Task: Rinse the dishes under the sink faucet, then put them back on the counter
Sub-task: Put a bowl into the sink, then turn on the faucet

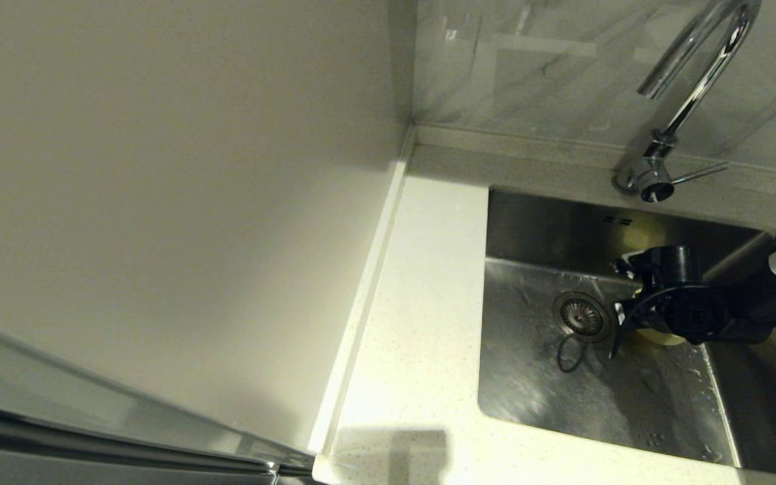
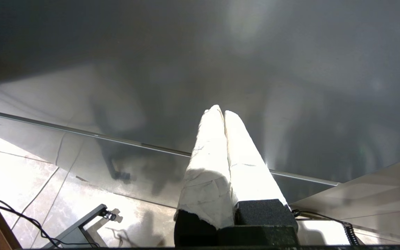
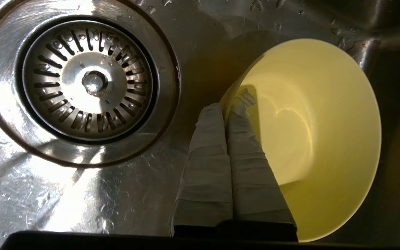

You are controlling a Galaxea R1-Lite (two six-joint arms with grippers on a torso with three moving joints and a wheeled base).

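Item one: your right claw (image 3: 231,104) was down inside the sink (image 1: 529,377), its taped fingers (image 3: 207,166) pinched together on the rim of the yellow bowl (image 3: 318,139), one finger outside the wall and one inside. The bowl stood tilted on the sink floor, just beside the drain (image 3: 89,83), opening turned toward the wrist camera. From the head view you saw only slivers of the bowl (image 1: 661,337) under the black wrist, to the right of the drain (image 1: 582,315).

Item two: the faucet (image 1: 691,87) stood at the back edge of the sink, its spout arching forward over the basin (no stream could be made out). Water drops lay on the sink floor.

Item three: the desk (image 1: 422,323) ran along the sink's left side as a pale speckled strip.

Item four: your left claw (image 2: 221,113) was parked away from the sink, fingers (image 2: 207,163) pressed together on nothing, above a tiled floor (image 2: 19,166).
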